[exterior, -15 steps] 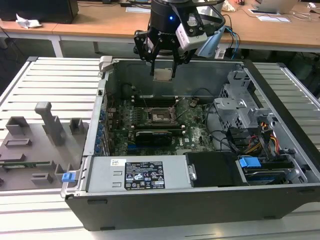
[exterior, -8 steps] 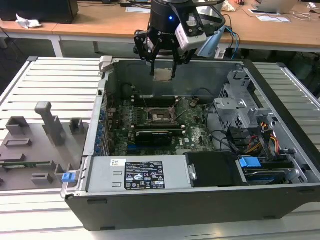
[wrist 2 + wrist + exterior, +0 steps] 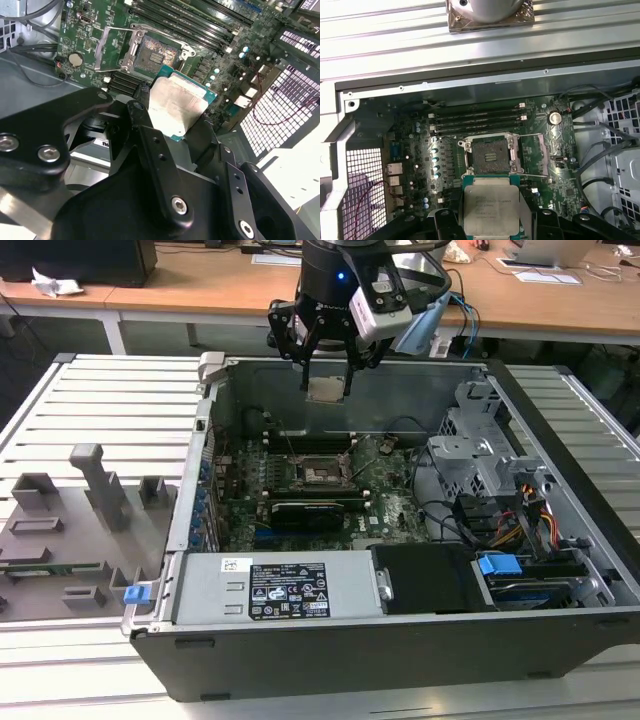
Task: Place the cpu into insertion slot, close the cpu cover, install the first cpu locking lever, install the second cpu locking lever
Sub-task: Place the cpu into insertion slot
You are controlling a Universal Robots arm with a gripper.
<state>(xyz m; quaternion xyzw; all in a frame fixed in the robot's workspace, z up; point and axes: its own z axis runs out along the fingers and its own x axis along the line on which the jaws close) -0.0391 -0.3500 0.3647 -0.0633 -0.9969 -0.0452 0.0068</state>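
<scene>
Above the green motherboard (image 3: 392, 502) inside the open dark metal computer case (image 3: 400, 660) on the slatted grey table (image 3: 100, 400), the black pincer (image 3: 327, 380) gripped the small flat square cpu (image 3: 490, 210), silvery-grey top with a teal rim, by two opposite edges. It hung well clear of the square black-rimmed insertion slot (image 3: 490, 156), whose thin silvery hinged cpu cover (image 3: 126, 56) stood open. The chip looked light, stiff and slick, probably fragile underneath, so edge-only holding seemed right.
</scene>
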